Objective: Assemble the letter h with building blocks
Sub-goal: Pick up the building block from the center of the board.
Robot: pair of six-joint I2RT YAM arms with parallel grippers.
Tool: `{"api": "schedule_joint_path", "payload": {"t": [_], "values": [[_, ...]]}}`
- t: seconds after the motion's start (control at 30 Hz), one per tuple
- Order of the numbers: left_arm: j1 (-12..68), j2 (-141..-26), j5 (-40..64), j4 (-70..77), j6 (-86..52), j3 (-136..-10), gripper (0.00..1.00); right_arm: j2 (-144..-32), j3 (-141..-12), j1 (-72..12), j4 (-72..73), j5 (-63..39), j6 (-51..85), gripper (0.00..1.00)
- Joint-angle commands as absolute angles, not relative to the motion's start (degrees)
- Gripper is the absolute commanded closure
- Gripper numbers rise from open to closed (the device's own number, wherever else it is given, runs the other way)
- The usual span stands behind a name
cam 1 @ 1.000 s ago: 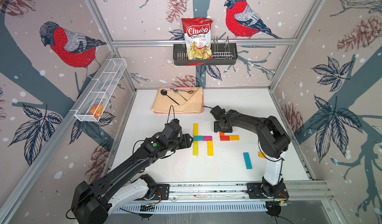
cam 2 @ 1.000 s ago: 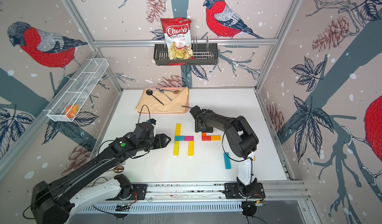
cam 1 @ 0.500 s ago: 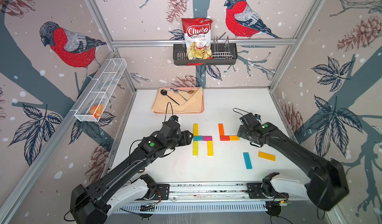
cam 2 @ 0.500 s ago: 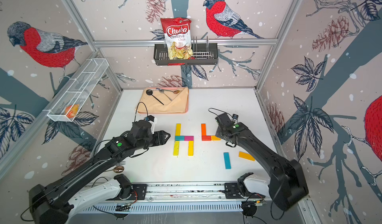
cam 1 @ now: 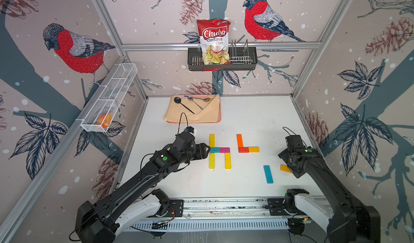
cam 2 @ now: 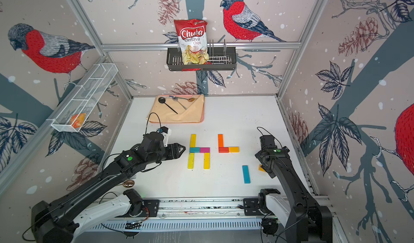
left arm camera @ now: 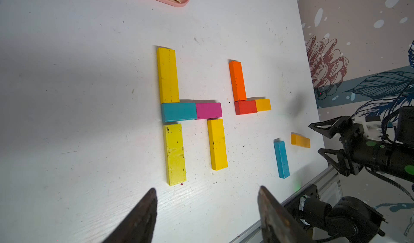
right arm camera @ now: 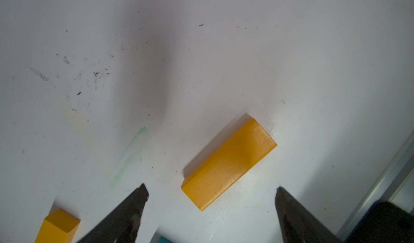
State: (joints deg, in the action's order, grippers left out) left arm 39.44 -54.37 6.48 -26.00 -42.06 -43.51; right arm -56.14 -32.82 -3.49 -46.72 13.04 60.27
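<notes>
White bench (cam 1: 246, 118), and the right arm (cam 1: 324, 179) sits far nearer the job: the right claw (right arm camera: 210, 188) hangs wide open, empty, over the loose amber block (right arm camera: 228, 163), lying flat near the bench's right edge, long axis slanting across the jaw gap. The left claw (left arm camera: 206, 190), open and empty too, faces the built letter (left arm camera: 179, 112).

Blocks (left arm camera: 168, 75) — yellow, teal, magenta, orange, red, amber; table (cam 1: 246, 123) white; walls (cam 1: 156, 6) bird-patterned
</notes>
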Motion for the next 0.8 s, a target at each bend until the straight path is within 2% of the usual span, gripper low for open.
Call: {"api": "schedule_joint_path", "payload": {"t": [0.0,0.07,0.33,0.5,0.7,0.77], "values": [[39.3,-54.8,7.8,-24.2,-40.4,-43.7,0.3,-54.8,-30.6,-1.5,-44.4,10.6,66.8,0.11],[39.3,-54.8,8.0,-24.4,-39.8,-43.9,0.3,-55.0,-29.0,0.1,-41.3,8.1,66.6,0.16],[39.2,-55.2,8.0,-24.7,-38.9,-43.6,0.3,-63.4,-24.2,5.0,-30.8,0.7,63.7,0.25],[39.0,-55.7,9.3,-24.3,-39.2,-43.9,0.3,-67.9,-24.0,6.2,-29.1,-0.6,61.5,0.54],[37.8,-58.0,18.5,-21.4,-40.7,-43.4,0.31,-65.9,-25.7,5.9,-30.7,1.3,58.8,0.8],[37.6,-58.5,21.3,-20.4,-41.3,-43.3,0.31,-65.5,-28.0,4.8,-33.1,3.8,57.2,0.83]]}}
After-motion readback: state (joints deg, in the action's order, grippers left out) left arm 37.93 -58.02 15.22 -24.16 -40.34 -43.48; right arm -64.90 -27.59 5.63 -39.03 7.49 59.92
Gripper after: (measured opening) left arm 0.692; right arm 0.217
